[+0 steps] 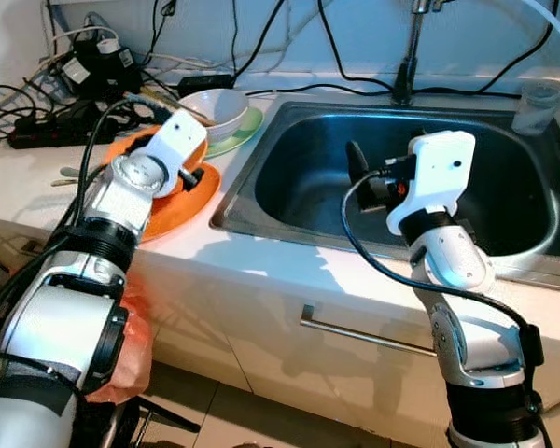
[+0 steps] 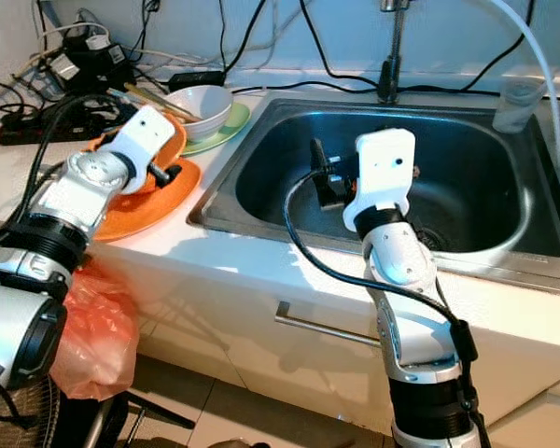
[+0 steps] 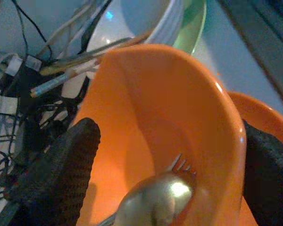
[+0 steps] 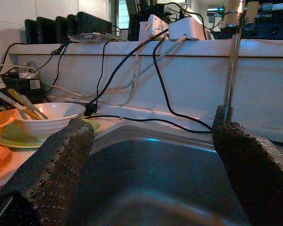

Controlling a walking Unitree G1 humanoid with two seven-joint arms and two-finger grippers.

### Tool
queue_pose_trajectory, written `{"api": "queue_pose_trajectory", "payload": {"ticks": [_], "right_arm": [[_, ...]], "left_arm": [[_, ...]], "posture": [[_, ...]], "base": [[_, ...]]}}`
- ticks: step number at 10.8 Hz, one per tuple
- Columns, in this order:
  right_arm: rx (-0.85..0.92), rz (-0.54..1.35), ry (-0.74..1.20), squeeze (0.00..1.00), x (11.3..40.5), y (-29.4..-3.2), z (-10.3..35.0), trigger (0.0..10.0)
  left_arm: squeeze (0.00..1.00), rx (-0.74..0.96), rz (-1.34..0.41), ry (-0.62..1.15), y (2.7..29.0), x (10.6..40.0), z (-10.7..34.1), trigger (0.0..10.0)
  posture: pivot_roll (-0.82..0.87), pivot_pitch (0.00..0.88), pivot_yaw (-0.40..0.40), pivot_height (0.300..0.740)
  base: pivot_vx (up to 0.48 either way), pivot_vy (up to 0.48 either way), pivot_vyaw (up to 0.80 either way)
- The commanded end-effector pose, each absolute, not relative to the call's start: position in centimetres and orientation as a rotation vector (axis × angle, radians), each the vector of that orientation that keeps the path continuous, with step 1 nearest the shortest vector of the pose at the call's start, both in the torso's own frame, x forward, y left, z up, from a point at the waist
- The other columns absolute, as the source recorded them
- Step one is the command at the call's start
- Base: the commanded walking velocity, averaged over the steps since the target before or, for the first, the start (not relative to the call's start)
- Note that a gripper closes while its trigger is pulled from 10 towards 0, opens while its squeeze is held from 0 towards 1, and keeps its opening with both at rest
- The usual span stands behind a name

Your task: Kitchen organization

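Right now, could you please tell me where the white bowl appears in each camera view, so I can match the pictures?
Left eye view: white bowl on the green plate, on the counter left of the sink.
Right eye view: upper left, beyond the orange dishes.
Left wrist view: top edge, behind the orange bowl.
Right wrist view: left side, beside the sink.
Shared landmark: the green plate underneath.

You're looking at black cables [image 1: 37, 89] tangling across the counter's [image 1: 261, 257] back corner, an orange plastic bag [image 2: 98, 331] sagging below.
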State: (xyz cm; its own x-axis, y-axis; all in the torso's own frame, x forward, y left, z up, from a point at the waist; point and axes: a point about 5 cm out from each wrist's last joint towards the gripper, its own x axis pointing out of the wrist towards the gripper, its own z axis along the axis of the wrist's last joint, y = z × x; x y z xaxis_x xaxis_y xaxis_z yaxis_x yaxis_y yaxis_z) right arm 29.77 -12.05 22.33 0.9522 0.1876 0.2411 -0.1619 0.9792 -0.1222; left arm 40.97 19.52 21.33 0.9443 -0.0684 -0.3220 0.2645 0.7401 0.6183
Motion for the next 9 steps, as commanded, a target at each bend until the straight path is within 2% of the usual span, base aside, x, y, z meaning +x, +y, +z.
{"api": "queue_pose_trajectory", "payload": {"ticks": [1,3,6,7,8,9], "right_arm": [[-0.106,0.193,-0.267,0.0,29.9,-11.7,22.5,10.0],[-0.106,0.193,-0.265,0.0,29.9,-11.6,22.5,10.0],[-0.105,0.196,-0.264,0.0,30.0,-11.6,22.5,10.0],[-0.105,0.196,-0.262,0.0,30.0,-11.6,22.4,10.0],[-0.102,0.196,-0.261,0.0,30.0,-11.6,22.4,10.0],[-0.101,0.196,-0.262,0.0,30.1,-11.5,22.4,10.0]], "left_arm": [[1.0,0.714,-0.18,0.284,19.8,40.8,21.5,10.0],[1.0,0.67,-0.158,0.239,19.1,40.5,21.1,10.0],[1.0,0.679,-0.233,0.262,17.1,39.3,19.0,10.0],[1.0,0.674,-0.208,0.247,17.2,39.2,19.1,10.0],[1.0,0.62,-0.087,0.183,18.0,39.2,19.7,10.0],[1.0,0.57,-0.05,0.163,18.0,39.0,19.8,10.0]], "posture": [[-0.01,0.0,0.125,0.74],[-0.01,0.0,0.12,0.74],[-0.01,0.0,0.119,0.74],[0.0,0.0,0.119,0.74],[0.0,0.0,0.12,0.74],[0.0,0.0,0.12,0.74]], "base": [[0.0,0.0,0.0],[0.0,0.0,0.0],[0.0,0.0,0.0],[0.0,0.0,0.0],[0.0,0.0,0.0],[0.0,0.0,0.0]]}}
